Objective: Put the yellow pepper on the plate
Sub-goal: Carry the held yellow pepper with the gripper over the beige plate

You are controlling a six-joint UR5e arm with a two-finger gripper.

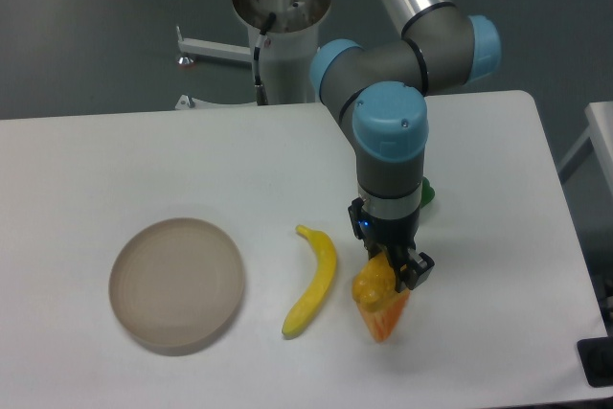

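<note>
The yellow pepper (373, 284) is small and yellow-orange, right of the table's middle near the front, and it sits between the fingers of my gripper (390, 273). The gripper points down at a slight tilt and looks shut on the pepper. Whether the pepper touches the table or the piece below it cannot be told. The plate (177, 283) is a round beige dish lying empty at the front left, well apart from the gripper, with the banana between them.
A long curved yellow banana (314, 280) lies between plate and gripper. An orange wedge-shaped piece (384, 321) rests just in front of and under the pepper. Something green (427, 193) shows behind the arm. The table's right edge is well off.
</note>
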